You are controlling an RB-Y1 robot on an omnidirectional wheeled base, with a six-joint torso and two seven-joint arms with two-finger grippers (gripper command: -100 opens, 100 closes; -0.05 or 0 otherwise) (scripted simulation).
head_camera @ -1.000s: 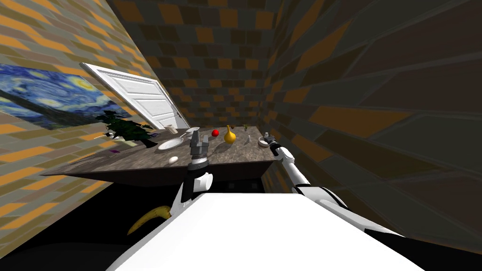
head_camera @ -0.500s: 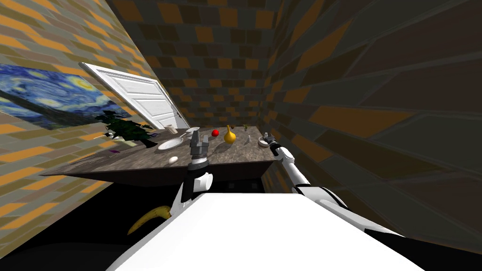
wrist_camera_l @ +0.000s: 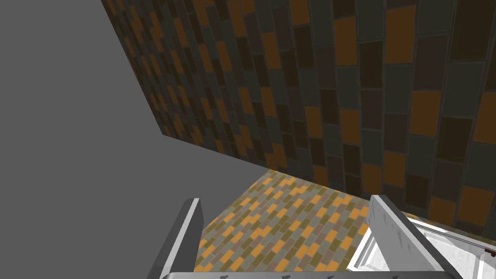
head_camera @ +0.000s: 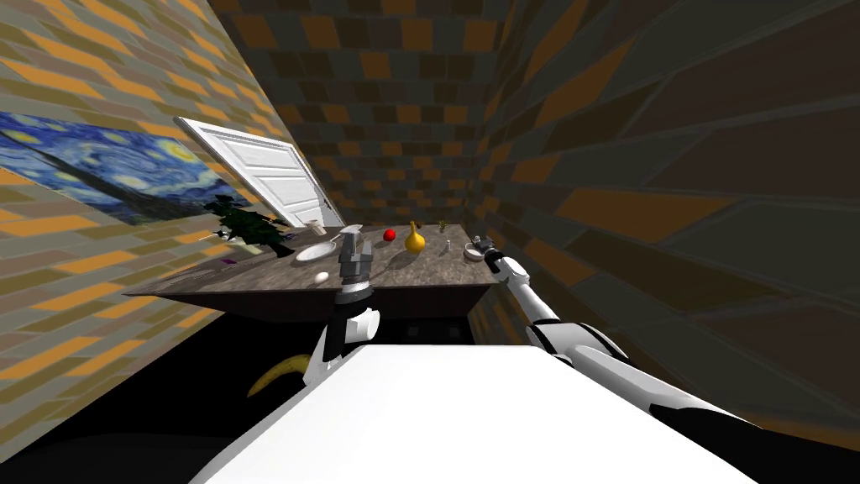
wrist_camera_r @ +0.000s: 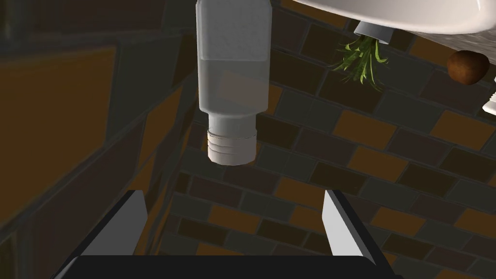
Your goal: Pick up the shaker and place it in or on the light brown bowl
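The robot's right hand (wrist_camera_r: pixel 232 194) is stretched out over the far right end of the brown, stone-patterned worktop (head_camera: pixel 252 281). Its two grey fingers (wrist_camera_r: pixel 339 225) stand well apart with nothing between them. The shaker (wrist_camera_r: pixel 232 82), a clear-sided bottle with a ridged grey cap, stands straight ahead of that hand. It is in line with the gap between the fingers but past their tips and apart from them (the wrist camera is rolled, so the bottle shows cap-down there). The pale bowl (wrist_camera_r: pixel 411 14) is close by on one side of the hand, near the shaker without touching it; its colour reads as off-white rather than brown. Beyond the bowl, farther from the hand, are a small green sprig (wrist_camera_r: pixel 361 58) and a rounded brown thing (wrist_camera_r: pixel 467 67). Along the worktop to the left of the right hand, past the shaker, stand a yellow gourd-shaped thing (head_camera: pixel 414 239) and then a red ball (head_camera: pixel 389 235). The left hand (head_camera: pixel 356 244) is raised over the near side of the worktop, well apart from the shaker. Its fingers point upward, are spread apart and hold nothing. A white dish (head_camera: pixel 315 251) and a white egg (head_camera: pixel 321 276) lie on the worktop just to that hand's left.
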